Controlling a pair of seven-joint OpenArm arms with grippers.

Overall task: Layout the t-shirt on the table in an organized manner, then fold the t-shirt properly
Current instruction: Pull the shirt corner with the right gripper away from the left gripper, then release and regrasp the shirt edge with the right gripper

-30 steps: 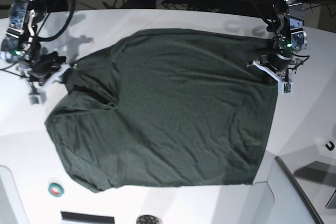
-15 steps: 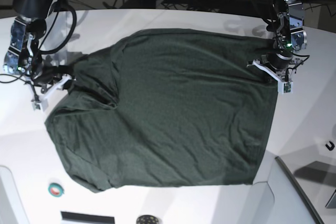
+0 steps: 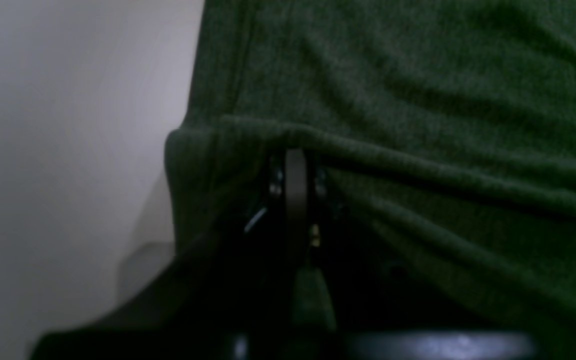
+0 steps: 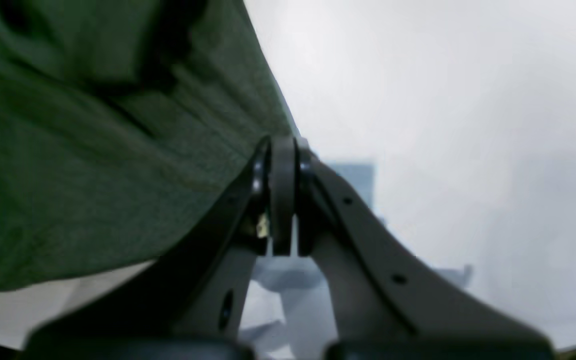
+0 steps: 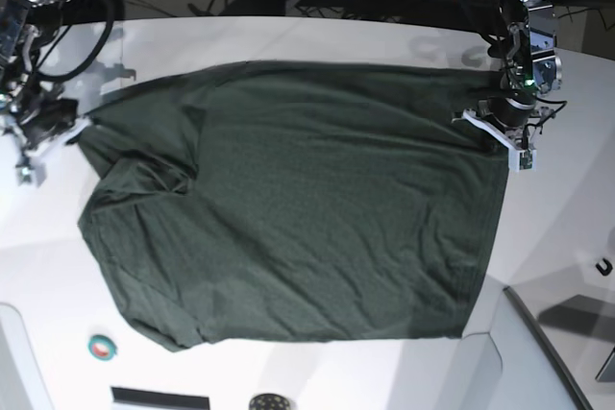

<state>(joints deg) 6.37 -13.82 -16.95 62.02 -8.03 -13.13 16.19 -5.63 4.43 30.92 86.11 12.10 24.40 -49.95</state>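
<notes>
Dark forest-green knit short-sleeved t-shirt (image 5: 298, 208) lies spread across the middle of the broad white worktop (image 5: 567, 228), mostly flat but rumpled, with a creased sleeve and neck area bunched toward the worktop's left side in the base view. The step in hand looks like the laying-out, not the folding. The left gripper (image 5: 502, 130) sits at the shirt's far-right corner in the base view, its jaws clamped on a ridge of fabric, as the left wrist view shows cloth gathered over the closed tips. The right gripper (image 5: 43, 136) is at the opposite far corner, jaws together on the very edge of the shirt; the right wrist view shows the hem running up to the closed tips, so the hold looks thin. Between them the far edge looks fairly taut. Next, I judge, comes an even outward pull and setting down, then smoothing the bunched near-left part before any fold; a sharp tug could slip the thin grip.
</notes>
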